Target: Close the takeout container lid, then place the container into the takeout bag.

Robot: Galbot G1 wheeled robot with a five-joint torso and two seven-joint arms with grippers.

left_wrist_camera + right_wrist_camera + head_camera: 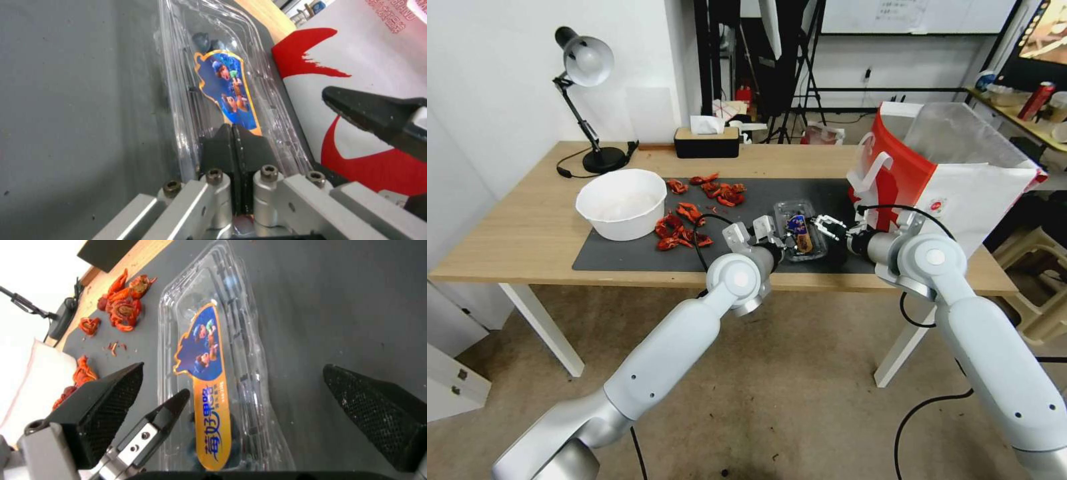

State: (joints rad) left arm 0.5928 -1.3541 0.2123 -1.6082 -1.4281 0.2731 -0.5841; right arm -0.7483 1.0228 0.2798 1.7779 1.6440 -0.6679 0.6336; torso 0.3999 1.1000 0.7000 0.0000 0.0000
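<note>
The left gripper (232,146) is pressing down on the takeout container (800,235) with its jaws drawn tight together, nothing between them, the joined tips bearing on the near end of the lid (222,76). The right gripper (829,227) is hovering just beside the container's other flank with its jaws spread wide, nothing held, its textured black pads (111,396) standing to either side of the box. The container is lying flat on the dark mat (627,257) on the table (527,233), lid folded over, with the takeout bag (960,180) standing open just beside it on the robot's right. To my eye the closing is nearly finished; doing it well means pressing along the rim until the thin plastic snaps shut, gently, because this clear shell looks flimsy and springy and could buckle or pop open. The lid is glossy and ribbed, with rounded corners and a long blue-and-orange sticker (206,383); dark berries (204,40) are showing through it. The bag is stiff white paper with bold red patches and strap handles (875,167). Scraps of red shell (684,223) are lying on the mat near a round white bowl (621,202).
</note>
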